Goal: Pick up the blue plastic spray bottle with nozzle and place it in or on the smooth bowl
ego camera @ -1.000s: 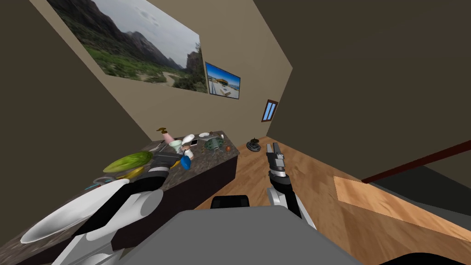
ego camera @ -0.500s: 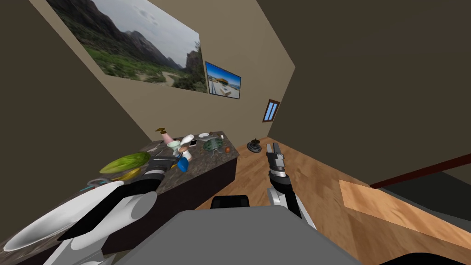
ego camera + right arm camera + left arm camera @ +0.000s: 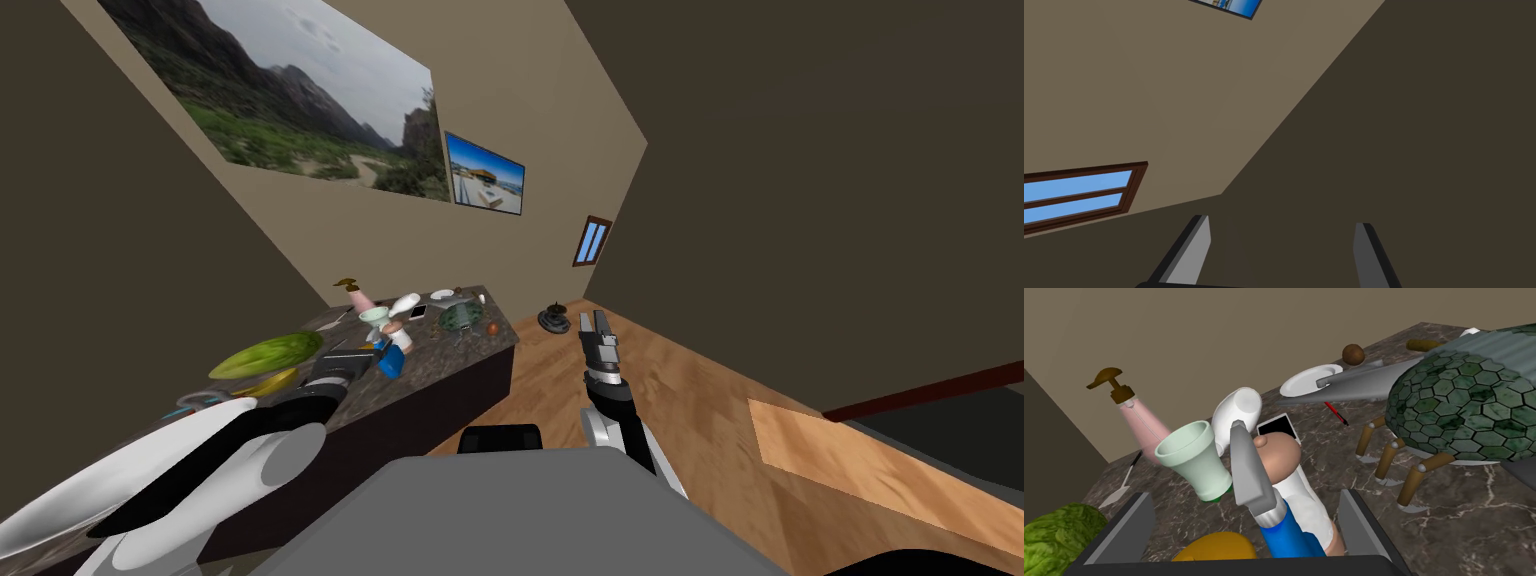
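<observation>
Left tool (image 3: 1245, 494), spread wide, is set astride the blue spray bottle (image 3: 1281, 533) on the bench (image 3: 1474, 523) at eleven o'clock, where the white-and-tan object (image 3: 1301, 498) touching it could be pinched too on closing.

The countertop (image 3: 1474, 528) looks like dark veined marble, the floor (image 3: 700, 400) grained wood, the spray bottle (image 3: 1286, 533) smooth.

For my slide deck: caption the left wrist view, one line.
Left gripper, open, straddles the blue spray bottle; cluttered dark marbled counter beyond.
</observation>
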